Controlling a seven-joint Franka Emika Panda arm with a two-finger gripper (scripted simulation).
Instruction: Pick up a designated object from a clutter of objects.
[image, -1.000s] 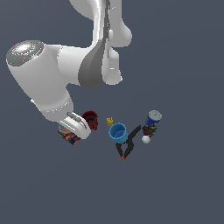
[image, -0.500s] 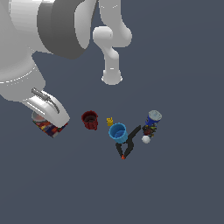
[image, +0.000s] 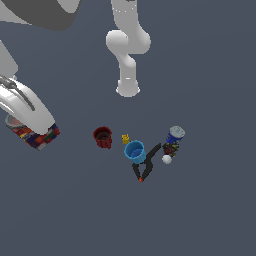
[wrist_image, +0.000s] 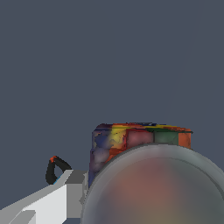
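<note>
A: What is held in the pincer (image: 31, 134), and where?

B: The can (image: 27, 135) is gripped there, at the exterior view's left edge, well apart from the clutter. In the wrist view it (wrist_image: 140, 144) is seen as a short cylinder with a dull silvery top, blurred by closeness, and a patchy red, orange, yellow and dark blue label. A white finger (wrist_image: 48, 203) is pressed against its side.

A: How is the clutter made up?

B: A dark red ribbed cup (image: 102, 137) is set on the flat grey counter (image: 210, 210). Just beside it a tiny yellow piece (image: 125, 138) is seen, then a smooth bright blue cup (image: 134, 151). A black, red-tipped tool (image: 144, 166) is spread under the blue cup. A tall blue can with a pale lid (image: 174, 140) is tilted, with a white ball (image: 166, 159) at its base.

A: What is changed from half a second ago?

B: The can has been carried further towards the exterior view's left. The clutter is left unmoved.
</note>
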